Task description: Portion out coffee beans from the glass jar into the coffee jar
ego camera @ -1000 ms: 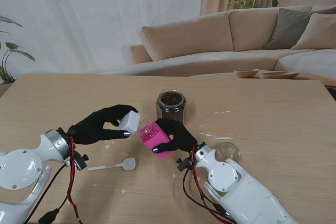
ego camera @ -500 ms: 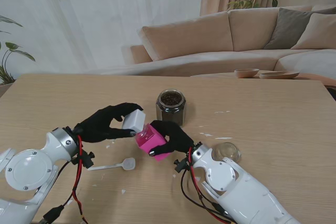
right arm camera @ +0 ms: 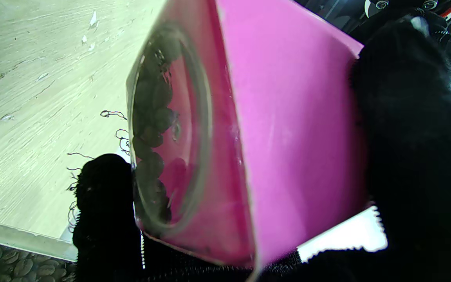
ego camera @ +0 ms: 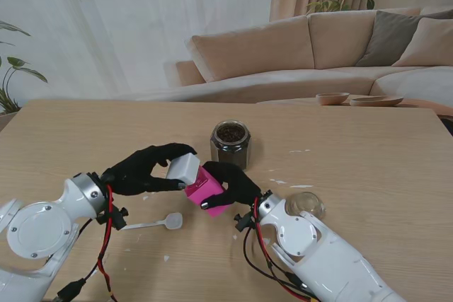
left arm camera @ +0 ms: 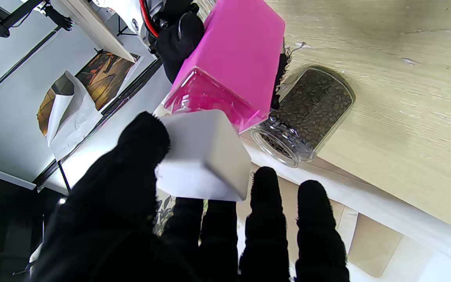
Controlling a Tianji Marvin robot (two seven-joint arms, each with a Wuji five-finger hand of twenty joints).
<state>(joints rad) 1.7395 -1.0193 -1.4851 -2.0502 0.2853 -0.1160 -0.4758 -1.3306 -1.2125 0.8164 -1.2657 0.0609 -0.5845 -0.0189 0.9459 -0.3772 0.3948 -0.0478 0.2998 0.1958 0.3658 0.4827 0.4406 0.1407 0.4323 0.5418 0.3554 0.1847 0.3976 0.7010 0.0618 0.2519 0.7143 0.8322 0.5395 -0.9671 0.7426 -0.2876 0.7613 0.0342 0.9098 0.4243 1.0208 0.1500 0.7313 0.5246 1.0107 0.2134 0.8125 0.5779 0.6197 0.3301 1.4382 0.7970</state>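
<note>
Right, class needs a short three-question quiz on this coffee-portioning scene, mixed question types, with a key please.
1. True or false: the pink coffee jar stands upright on the table.
2. What does the left hand hold? A) white lid B) spoon C) glass jar
3. Where does the white spoon lie?

Key:
1. False: the right hand holds it tilted.
2. A, the white lid.
3. On the table, nearer to me than both hands; the glass jar stands farther away.

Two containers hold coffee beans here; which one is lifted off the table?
The pink jar, gripped by the right hand. The glass jar of beans stands untouched on the table behind it.
</note>
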